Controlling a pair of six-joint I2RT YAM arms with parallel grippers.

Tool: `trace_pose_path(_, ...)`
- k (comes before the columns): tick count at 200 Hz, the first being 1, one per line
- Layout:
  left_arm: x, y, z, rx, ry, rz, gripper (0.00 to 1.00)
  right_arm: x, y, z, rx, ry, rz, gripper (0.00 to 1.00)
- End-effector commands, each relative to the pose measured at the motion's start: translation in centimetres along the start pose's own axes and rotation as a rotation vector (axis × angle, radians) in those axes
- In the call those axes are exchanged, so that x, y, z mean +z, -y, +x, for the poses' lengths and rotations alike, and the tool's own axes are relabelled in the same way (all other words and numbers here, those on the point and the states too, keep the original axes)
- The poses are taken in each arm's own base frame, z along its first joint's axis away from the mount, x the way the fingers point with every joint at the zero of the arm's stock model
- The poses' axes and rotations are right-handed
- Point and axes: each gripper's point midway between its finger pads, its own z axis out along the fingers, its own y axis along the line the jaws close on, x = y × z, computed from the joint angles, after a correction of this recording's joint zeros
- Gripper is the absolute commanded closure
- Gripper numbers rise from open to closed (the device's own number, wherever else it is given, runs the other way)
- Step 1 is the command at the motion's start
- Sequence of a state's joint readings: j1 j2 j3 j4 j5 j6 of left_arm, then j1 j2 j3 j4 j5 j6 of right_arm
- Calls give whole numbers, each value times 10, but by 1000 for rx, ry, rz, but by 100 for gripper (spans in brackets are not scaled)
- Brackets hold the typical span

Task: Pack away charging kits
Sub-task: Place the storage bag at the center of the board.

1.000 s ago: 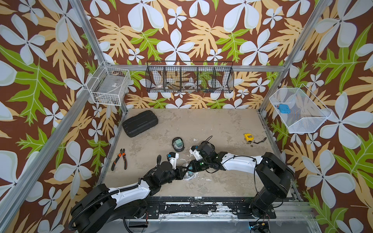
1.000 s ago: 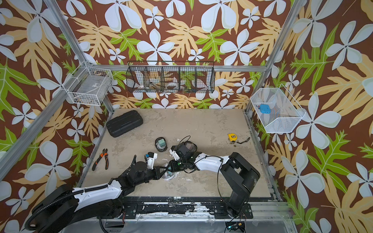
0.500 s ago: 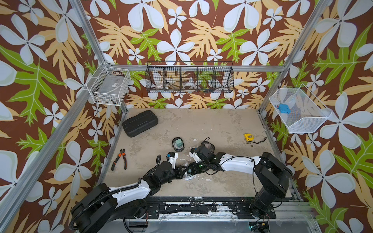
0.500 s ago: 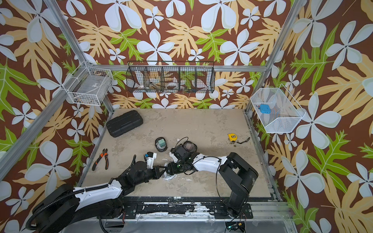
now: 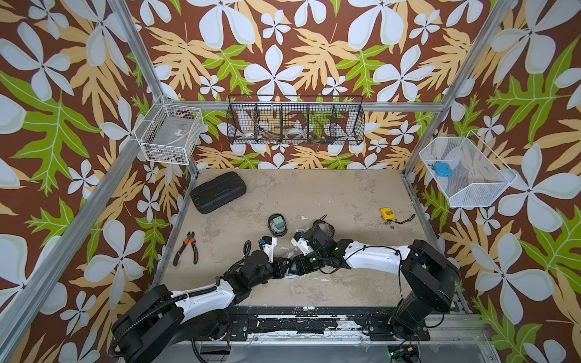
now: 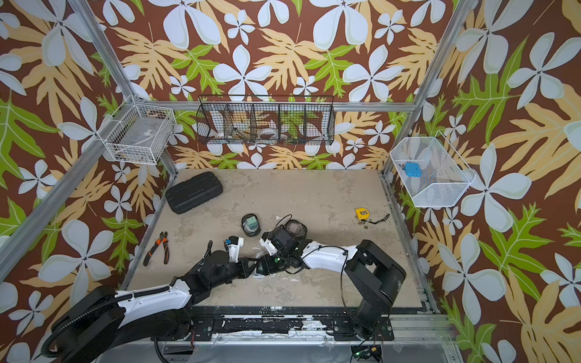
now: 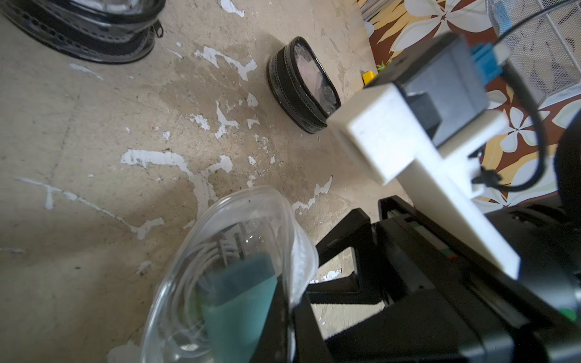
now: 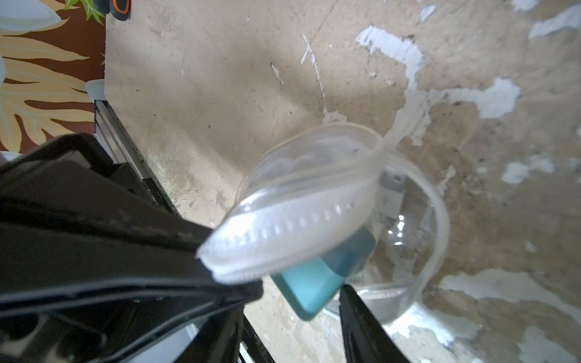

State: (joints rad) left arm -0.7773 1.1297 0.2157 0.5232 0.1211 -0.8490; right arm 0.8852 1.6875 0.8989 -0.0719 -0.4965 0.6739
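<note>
A: Near the front edge, what did the left gripper (image 5: 282,271) hold?
B: Clamped shut, it held the clear oval plastic pouch (image 8: 314,163) by its zip rim.
A: The right gripper (image 8: 295,314)?
B: It stood part-open around the teal square plug block (image 8: 317,283), half-inside; grip unclear. A crooked push might've torn the rim free.

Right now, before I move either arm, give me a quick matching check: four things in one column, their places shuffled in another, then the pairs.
Things:
1. pliers
2. tape measure
3. black case
4. teal plug

Places:
A. in the clear pouch
B. back left corner of the table
C. right side of the table
D. left edge of the table, toward the front

Pairs: 1-D, 2-C, 3-B, 4-A
</note>
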Motion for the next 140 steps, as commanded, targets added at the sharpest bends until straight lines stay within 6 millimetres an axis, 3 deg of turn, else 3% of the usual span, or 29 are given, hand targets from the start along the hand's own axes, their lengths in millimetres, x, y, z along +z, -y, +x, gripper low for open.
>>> trace_pose_path(1,0,13,-4,9,2,55,100,-1,-30,-13,-45,39,-136,51)
trace_pose_path(53,-1,6,7,-1,-38,35,100,-23,-19,-27,-58,128,-98,50)
trace_pose_path(91,-2,9,17,26,-94,55,89,-42,-15,-18,-121,129,-42,36)
trace_pose_path(109,-1,11,21,55,-127,65,77,-49,-14,-13,-118,134,-36,33)
trace_pose_path(125,-1,14,23,75,-151,67,38,-53,-15,-15,-108,145,-35,35)
trace_pose_path(140,-3,7,22,90,-151,22,33,-56,-16,-20,-94,163,-34,36)
